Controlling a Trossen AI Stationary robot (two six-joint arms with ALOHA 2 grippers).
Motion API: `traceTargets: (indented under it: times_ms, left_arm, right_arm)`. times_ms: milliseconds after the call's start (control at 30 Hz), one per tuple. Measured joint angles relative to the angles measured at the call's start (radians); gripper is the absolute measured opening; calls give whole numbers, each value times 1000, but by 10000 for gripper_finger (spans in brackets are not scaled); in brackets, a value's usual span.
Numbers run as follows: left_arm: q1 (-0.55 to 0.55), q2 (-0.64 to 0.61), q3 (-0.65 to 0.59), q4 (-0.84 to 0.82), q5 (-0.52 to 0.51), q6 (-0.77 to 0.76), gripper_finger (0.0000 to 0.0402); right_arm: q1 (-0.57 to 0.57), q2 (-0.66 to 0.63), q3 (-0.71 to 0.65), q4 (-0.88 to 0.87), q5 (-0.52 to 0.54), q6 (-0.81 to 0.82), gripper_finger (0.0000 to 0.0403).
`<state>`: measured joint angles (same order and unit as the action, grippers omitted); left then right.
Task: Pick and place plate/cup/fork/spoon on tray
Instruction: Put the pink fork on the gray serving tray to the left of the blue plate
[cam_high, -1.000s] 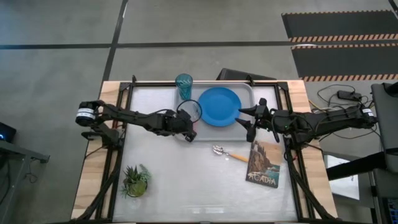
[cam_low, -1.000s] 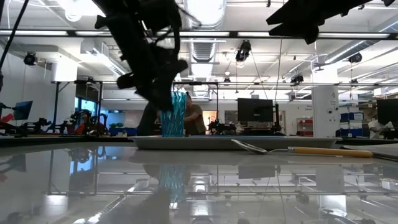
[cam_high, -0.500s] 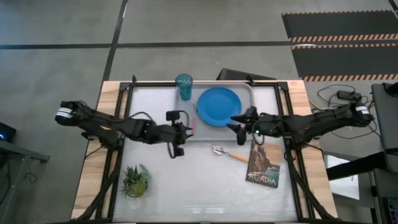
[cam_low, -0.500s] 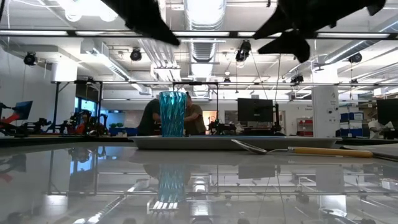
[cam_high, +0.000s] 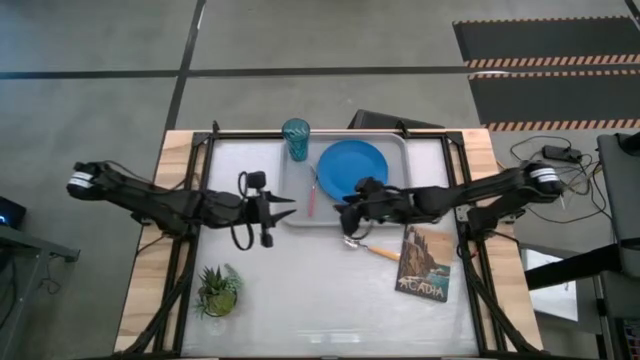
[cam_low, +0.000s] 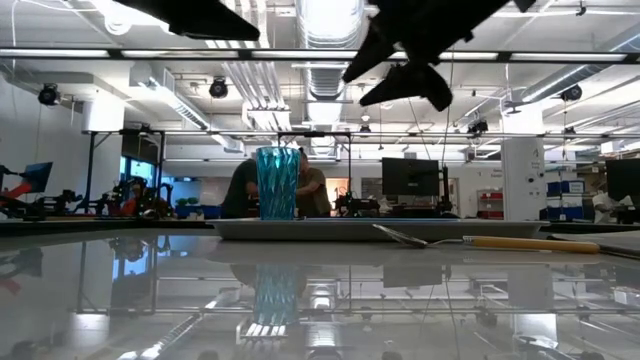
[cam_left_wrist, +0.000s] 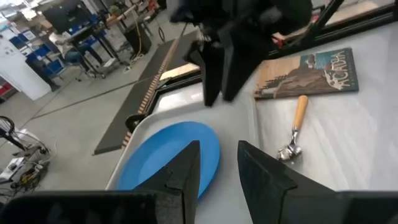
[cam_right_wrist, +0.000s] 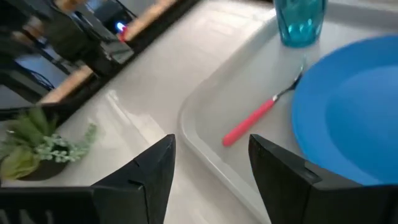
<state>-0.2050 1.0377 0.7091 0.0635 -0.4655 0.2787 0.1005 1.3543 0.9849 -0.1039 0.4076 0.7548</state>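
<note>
The spoon (cam_high: 368, 247) is seen on the table just outside the tray (cam_high: 396, 143); plate (cam_high: 351, 170), cup (cam_high: 295, 138) and fork (cam_high: 312, 195) are already placed on it. The right hand (cam_high: 350, 215), fingers spread and empty, is poised above the tray's near edge. The left hand (cam_high: 272, 208) is held released near the tray's left edge. The spoon is judged light, stiff, slippery; the orange handle should be pinched mid-length.

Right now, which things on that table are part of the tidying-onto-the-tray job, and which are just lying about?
Part of the job: tray, blue plate, teal cup, pink-handled fork, orange-handled spoon.
Just lying about: potted plant, Acadia picture book.
</note>
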Motion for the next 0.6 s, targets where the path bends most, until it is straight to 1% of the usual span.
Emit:
traceTargets:
  times_ms: [167, 367, 467, 600]
  left_arm:
    - [-1, -48, -33, 5, 1, -1, 89]
    - [-4, -132, -81, -7, 5, -4, 89]
    - [-15, -167, -80, -3, 9, -10, 89]
    - [-33, -213, -79, -2, 41, -10, 89]
  right_arm:
    - [-2, 157, 162, -118, 3, 65, 176]
    - [-21, 339, 381, -279, 3, 85, 165]
    - [-36, 418, 475, -384, 3, 87, 173]
    - [-62, 492, 563, -459, -10, 108, 195]
